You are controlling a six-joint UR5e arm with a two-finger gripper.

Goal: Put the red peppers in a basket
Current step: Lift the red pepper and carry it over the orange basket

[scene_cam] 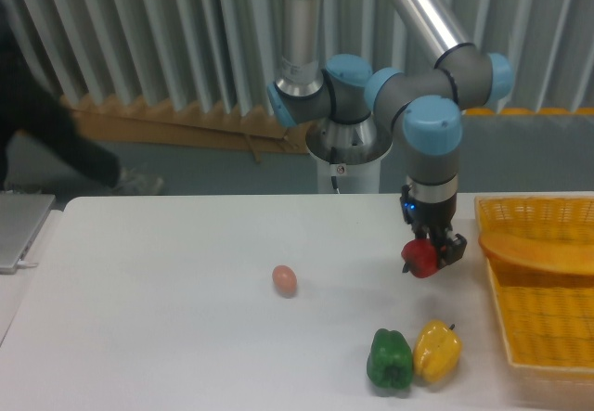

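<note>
Gripper [429,255] closed on red pepper [420,259], pepper held above the white table [167,318], left of the yellow-orange basket [543,286] at right edge, green pepper [390,361] touching yellow pepper [436,351] nearer, pinkish egg-shaped object [285,280] well apart to the left

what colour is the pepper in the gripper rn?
Red, glossy. The red pepper sits clamped in the gripper, clearest in the fixed camera view.

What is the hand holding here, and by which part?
The hand holds the red pepper by its body, lifted above the table, left of the basket.
</note>
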